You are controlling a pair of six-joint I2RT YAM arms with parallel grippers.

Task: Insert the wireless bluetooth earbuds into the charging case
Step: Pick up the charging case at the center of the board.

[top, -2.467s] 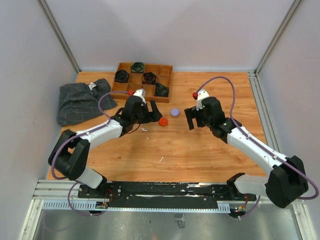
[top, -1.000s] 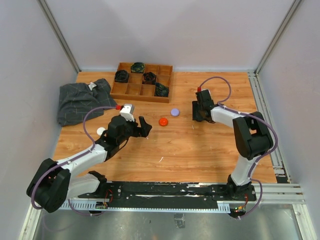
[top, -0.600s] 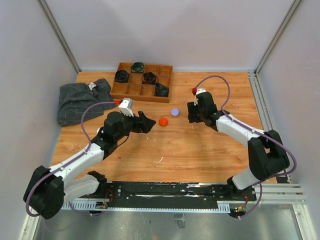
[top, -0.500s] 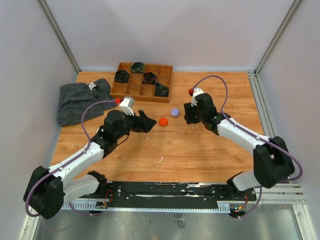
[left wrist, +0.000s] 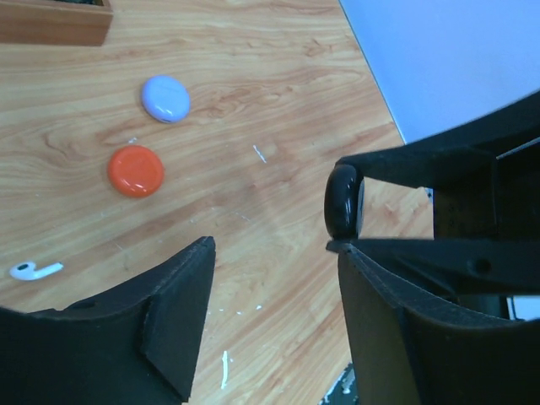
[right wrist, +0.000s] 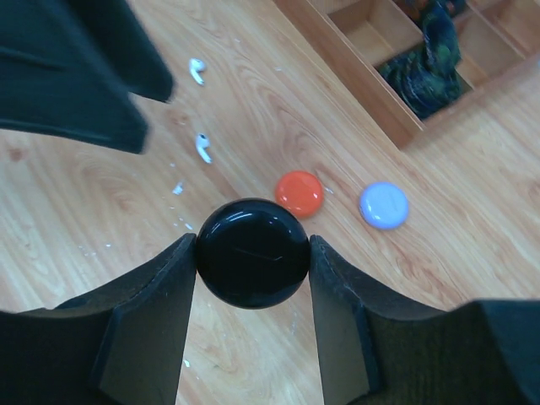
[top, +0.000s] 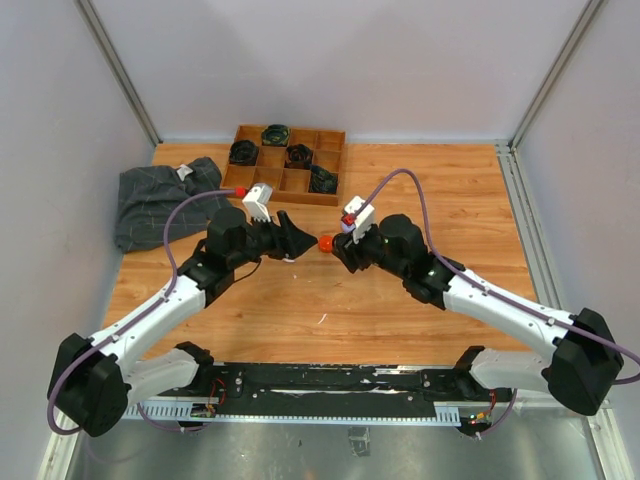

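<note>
The left hand (left wrist: 274,253) is set with fingers spread apart. The right hand (right wrist: 253,246) is clamped on a black case (right wrist: 251,266).

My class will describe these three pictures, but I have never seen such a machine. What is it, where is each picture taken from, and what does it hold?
These are two robot arms bolted to a wooden table. One picture looks down from above; the other two come from a camera on each wrist. The right hand grips a black case; the left hand is open and empty. On the table lie an orange case, a lilac case, two white earbuds, a cloth and a tray.
</note>
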